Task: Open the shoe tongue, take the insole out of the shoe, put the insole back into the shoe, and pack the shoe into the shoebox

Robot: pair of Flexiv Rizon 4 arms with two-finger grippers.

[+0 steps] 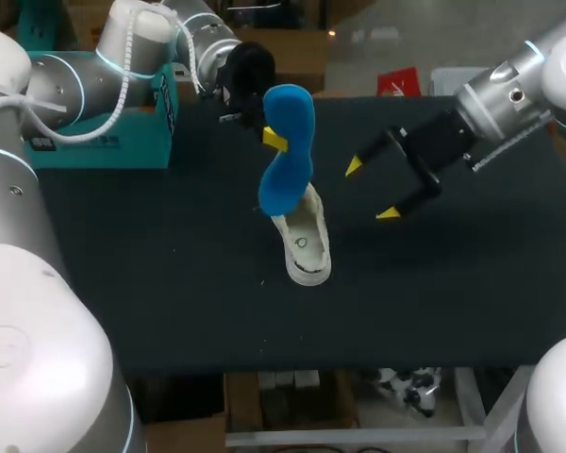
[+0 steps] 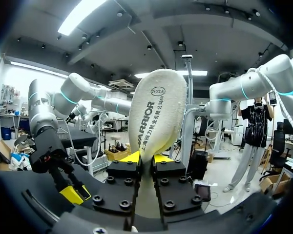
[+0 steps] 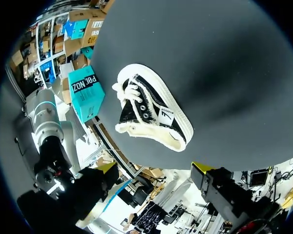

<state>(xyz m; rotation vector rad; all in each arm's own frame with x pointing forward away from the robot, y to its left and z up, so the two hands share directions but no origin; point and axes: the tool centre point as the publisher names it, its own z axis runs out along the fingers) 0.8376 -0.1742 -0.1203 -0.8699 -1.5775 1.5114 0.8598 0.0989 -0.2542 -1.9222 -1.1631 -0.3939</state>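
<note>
If snug, left tool point(image 2: 146, 158) on insole point(image 2: 158, 109)

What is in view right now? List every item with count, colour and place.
table: one, black, under everything.
shoebox: one, teal, at the table's far left corner, partly behind the left arm.
shoe: one, black with cream sole, on the table near its middle.
insole: one, blue on one face and cream on the other, held upright above the shoe.
left gripper: one, yellow-tipped, shut on the insole.
right gripper: one, yellow-tipped, open, above the table beside the insole.
</note>
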